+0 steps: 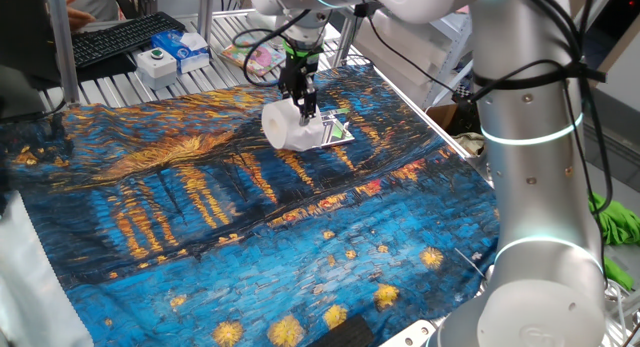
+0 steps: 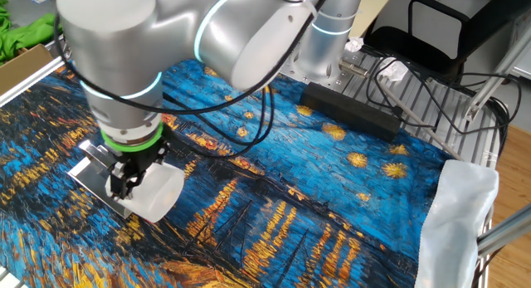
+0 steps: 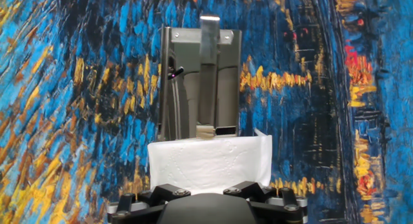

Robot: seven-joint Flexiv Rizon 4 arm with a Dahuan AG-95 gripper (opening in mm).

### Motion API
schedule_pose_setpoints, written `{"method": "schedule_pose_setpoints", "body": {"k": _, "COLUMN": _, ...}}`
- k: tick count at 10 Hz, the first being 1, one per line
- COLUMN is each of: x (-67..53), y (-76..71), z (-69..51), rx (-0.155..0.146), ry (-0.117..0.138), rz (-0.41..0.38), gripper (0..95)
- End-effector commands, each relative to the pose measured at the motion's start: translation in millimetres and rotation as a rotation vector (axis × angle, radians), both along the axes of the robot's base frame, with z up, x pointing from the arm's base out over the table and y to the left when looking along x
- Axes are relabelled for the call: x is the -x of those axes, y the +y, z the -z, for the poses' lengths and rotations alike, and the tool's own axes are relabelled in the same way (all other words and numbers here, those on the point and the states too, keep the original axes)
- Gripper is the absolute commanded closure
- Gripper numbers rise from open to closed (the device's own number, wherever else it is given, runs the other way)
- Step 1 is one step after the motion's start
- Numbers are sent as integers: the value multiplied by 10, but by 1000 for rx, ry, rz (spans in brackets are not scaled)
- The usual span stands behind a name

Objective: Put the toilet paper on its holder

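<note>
My gripper (image 1: pixel 300 105) is shut on the toilet paper (image 1: pixel 292 129), a plump white roll that hangs just above the painted cloth. The holder (image 1: pixel 338 132), a shiny chrome plate, lies on the cloth right beside and partly behind the roll. From the other fixed view the roll (image 2: pixel 155 192) sits under the gripper (image 2: pixel 124 183), with the holder (image 2: pixel 93 173) showing at its left edge. In the hand view the roll (image 3: pixel 210 162) fills the bottom. The holder (image 3: pixel 201 88) with its upright strip lies directly ahead of the roll.
A white box with a green button (image 1: pixel 155 59), a blue carton (image 1: pixel 190 47) and a keyboard (image 1: pixel 120 37) stand beyond the cloth's far edge. A black power unit with cables (image 2: pixel 357 114) sits near the arm's base, and a white bag lies at the table's end.
</note>
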State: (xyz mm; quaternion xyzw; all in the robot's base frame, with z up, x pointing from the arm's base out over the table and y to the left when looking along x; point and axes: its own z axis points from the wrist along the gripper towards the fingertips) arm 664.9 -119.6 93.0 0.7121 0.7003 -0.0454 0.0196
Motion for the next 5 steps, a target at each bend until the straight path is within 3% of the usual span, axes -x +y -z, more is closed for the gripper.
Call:
{"method": "schedule_pose_setpoints", "body": {"k": 1, "x": -13, "y": -12, "z": -2, "rx": 4, "ry": -4, "rz": -1, "gripper": 950}}
{"method": "schedule_pose_setpoints", "body": {"k": 5, "x": -64, "y": -62, "z": -15, "rx": 1, "ry": -6, "rz": -7, "gripper": 950}}
